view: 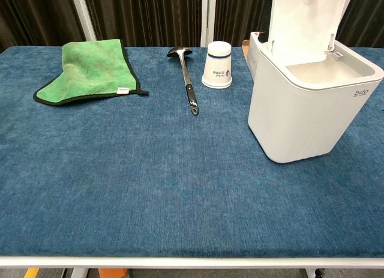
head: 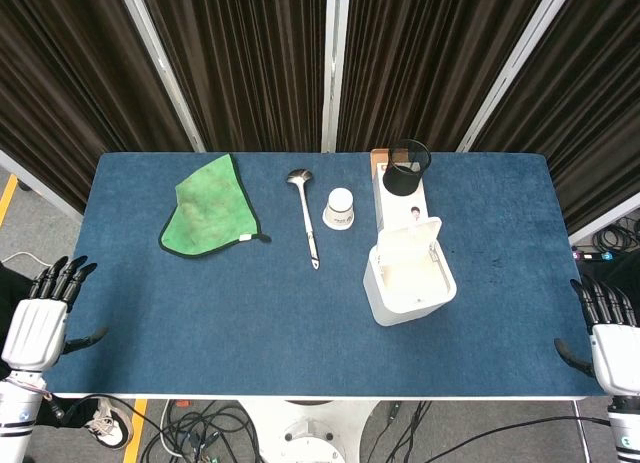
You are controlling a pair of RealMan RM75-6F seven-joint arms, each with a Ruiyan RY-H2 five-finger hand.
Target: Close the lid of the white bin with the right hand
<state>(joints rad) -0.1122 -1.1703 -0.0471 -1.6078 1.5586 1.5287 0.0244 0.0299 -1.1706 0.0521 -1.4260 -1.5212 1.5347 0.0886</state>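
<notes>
The white bin (head: pixel 408 283) (view: pixel 306 110) stands on the right half of the blue table, open at the top. Its lid (head: pixel 408 235) (view: pixel 306 17) stands upright at the bin's far side. My right hand (head: pixel 608 328) hangs past the table's right front corner, fingers apart and empty, well right of the bin. My left hand (head: pixel 42 311) hangs off the left front corner, also empty with fingers spread. Neither hand shows in the chest view.
A green cloth (head: pixel 208 208) (view: pixel 93 68) lies at the back left. A metal ladle (head: pixel 307 218) (view: pixel 187 77) and an upturned paper cup (head: pixel 339 208) (view: pixel 218 64) sit mid-table. A black cup (head: pixel 406 167) on a box (head: pixel 385 198) stands behind the bin.
</notes>
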